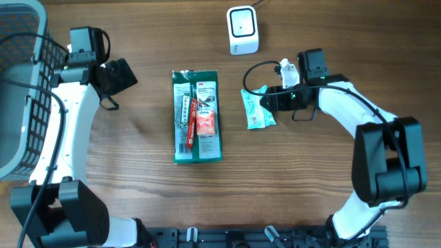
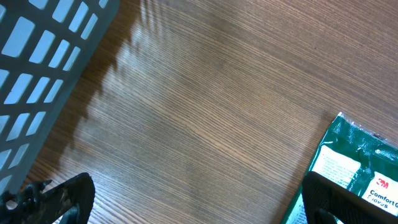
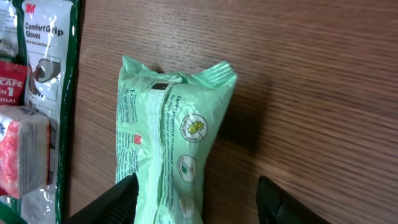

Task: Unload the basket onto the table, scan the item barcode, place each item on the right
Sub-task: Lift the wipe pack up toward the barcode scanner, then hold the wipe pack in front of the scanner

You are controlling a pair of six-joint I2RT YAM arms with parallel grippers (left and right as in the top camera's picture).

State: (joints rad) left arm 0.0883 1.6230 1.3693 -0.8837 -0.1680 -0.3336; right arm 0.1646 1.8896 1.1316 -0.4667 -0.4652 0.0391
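Straddling light-green plastic packet (image 3: 165, 124) with right tool (image 3: 194, 202).
Jaws stand apart, not clamped; left tool (image 2: 193, 202) wide and empty over wooden counter (image 2: 217, 93).

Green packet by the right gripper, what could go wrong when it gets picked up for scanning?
The green packet sits off-centre in the open right gripper, nearer one side, so closing may shove it sideways or pinch only an edge. It looks soft and glossy, so it could slip when lifted. No barcode shows on its upper face, so it may reach the scanner facing the wrong way.
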